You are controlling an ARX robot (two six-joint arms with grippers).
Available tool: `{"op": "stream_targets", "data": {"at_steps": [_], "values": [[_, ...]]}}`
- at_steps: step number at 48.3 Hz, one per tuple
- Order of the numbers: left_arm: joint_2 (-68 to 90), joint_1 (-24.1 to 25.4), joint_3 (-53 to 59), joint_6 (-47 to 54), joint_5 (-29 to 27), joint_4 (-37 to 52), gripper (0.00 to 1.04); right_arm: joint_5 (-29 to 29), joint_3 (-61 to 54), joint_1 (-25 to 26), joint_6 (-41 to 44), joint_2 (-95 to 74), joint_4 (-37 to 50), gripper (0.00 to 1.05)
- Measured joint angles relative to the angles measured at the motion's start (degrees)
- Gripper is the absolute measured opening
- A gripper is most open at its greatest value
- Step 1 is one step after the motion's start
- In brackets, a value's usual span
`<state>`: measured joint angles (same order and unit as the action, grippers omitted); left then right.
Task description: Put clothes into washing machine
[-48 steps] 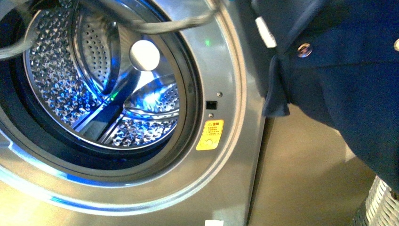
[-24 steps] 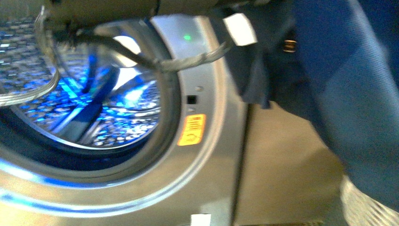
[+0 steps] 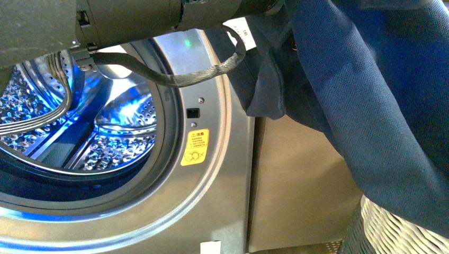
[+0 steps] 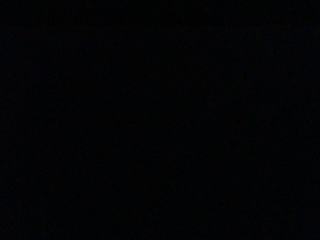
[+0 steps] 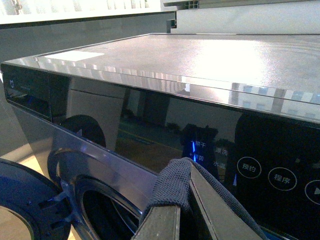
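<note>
The clothes (image 3: pixel 370 106), a large navy-blue garment, hang limp at the upper right of the front view, to the right of the porthole and in front of the cabinet. The silver-grey washing machine (image 3: pixel 222 174) shows its open porthole, the blue-lit perforated drum (image 3: pixel 116 143) and a yellow sticker (image 3: pixel 195 148). In the right wrist view my right gripper (image 5: pixel 182 200) is shut on a fold of the clothes (image 5: pixel 170 185), held up level with the washer's dark control panel (image 5: pixel 250 150). A dark arm (image 3: pixel 132 18) crosses the top of the front view; its gripper is hidden. The left wrist view is dark.
A grey-beige cabinet (image 3: pixel 296 185) stands right of the washer. A white woven basket (image 3: pixel 392 233) sits at the lower right under the hanging clothes. A braided cable (image 3: pixel 174 79) loops from the arm across the porthole rim. The open washer door (image 5: pixel 20 200) shows in the right wrist view.
The porthole and sticker have shifted left in the front view. The dark arm has come down across the top. The clothes now hang wider and lower over the right side.
</note>
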<state>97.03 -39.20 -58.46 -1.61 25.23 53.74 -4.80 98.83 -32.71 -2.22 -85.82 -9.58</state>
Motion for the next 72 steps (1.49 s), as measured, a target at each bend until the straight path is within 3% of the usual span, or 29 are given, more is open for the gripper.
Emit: {"op": "stream_targets", "data": {"at_steps": [10,21,35,45,51,56,61,64,72], "values": [[-1.4,3.0,0.4,-3.3,0.0,1.6,0.31,-0.1,0.0,0.0,0.0,0.0,0.0,0.03],[-4.6,6.3,1.2,-5.9,0.3,2.7,0.05,-0.2,0.0,0.0,0.0,0.0,0.0,0.03],[-8.9,11.8,2.7,-9.9,2.4,3.9,0.05,-0.5,0.0,0.0,0.0,0.1,0.0,0.04],[-13.8,16.3,4.2,-11.6,5.6,3.9,0.05,-0.5,0.0,0.0,-0.1,0.1,0.0,0.38],[-17.6,20.8,4.7,-11.1,8.9,2.2,0.05,-0.5,0.0,0.0,-0.1,0.1,0.0,0.62],[-19.5,24.0,5.0,-9.9,11.3,0.7,0.05,-0.5,0.0,0.0,-0.1,0.1,0.0,0.75],[-21.5,28.2,5.5,-6.8,14.5,-2.1,0.05,-0.5,0.0,0.0,-0.1,0.1,0.0,0.94],[-22.1,30.4,5.5,-4.6,16.2,-3.5,0.05,-0.5,0.0,0.0,-0.2,0.1,0.0,0.99],[-22.7,35.4,5.4,-1.8,18.7,-5.8,0.05,-0.5,0.0,0.0,-0.2,0.1,0.0,0.97]]}}
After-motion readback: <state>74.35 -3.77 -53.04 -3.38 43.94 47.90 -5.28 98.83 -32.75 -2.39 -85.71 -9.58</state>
